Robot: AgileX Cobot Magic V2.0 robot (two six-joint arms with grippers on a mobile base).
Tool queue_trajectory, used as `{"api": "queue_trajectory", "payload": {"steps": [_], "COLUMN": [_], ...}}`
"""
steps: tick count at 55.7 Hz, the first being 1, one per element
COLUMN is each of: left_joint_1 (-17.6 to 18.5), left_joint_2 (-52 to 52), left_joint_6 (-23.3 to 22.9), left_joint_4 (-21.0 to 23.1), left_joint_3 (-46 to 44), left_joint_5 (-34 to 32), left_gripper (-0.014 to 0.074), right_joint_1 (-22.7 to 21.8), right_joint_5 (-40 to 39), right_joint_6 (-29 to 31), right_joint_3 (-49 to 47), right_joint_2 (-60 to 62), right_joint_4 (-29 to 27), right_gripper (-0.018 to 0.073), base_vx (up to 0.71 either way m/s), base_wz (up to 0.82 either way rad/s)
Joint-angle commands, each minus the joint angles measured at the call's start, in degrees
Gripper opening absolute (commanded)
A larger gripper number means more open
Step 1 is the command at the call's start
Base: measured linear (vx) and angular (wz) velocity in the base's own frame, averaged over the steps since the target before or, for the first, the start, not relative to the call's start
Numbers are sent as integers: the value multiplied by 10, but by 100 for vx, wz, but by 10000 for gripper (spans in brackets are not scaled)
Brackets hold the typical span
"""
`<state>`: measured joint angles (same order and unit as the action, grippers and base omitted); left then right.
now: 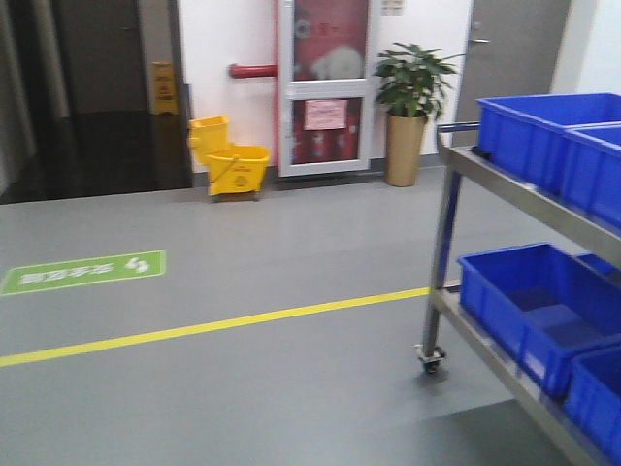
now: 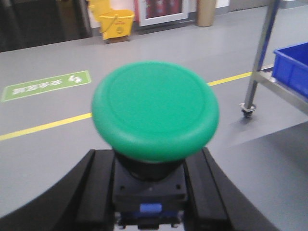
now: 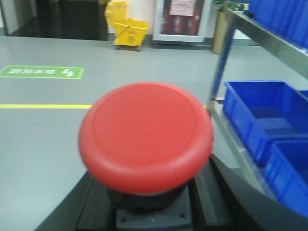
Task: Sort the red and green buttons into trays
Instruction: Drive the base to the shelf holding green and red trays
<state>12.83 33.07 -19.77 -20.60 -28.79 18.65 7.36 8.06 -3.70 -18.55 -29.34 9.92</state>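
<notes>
green button point(image 2: 155, 108) sat clamped in the left end effector point(image 2: 150, 192); the right end effector point(image 3: 149, 209) gripped a red button point(image 3: 146, 134), blue bins point(image 3: 269, 115) to its right

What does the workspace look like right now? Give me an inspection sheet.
Surface: grey floor; no tabletop in view.
Job's things: green button in left claw; red button in right claw; blue trays on steel cart, nearest lower one looks empty.
Clutter: nothing seen.
Claws: both shut on their buttons.
Cables: nothing seen.
Surroundings: yellow mop bucket, potted plant, yellow floor line.
</notes>
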Motion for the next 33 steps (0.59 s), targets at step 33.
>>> {"api": "queue_trajectory", "payload": {"steps": [33], "left_joint_1": [2], "left_joint_2": [2], "left_joint_6": [-1], "left_joint_4": [-2], "left_joint_3": [-18], "left_joint_5": [-45], "left_gripper": [1], "right_joint_1": [0], "right_joint_5": [-51], "right_joint_6": [2], "right_joint_3": [-18], "right_joint_2": [-3], "right_joint_4": [5], "right_gripper": [-9], "base_vx": [46], "base_wz": [-54]}}
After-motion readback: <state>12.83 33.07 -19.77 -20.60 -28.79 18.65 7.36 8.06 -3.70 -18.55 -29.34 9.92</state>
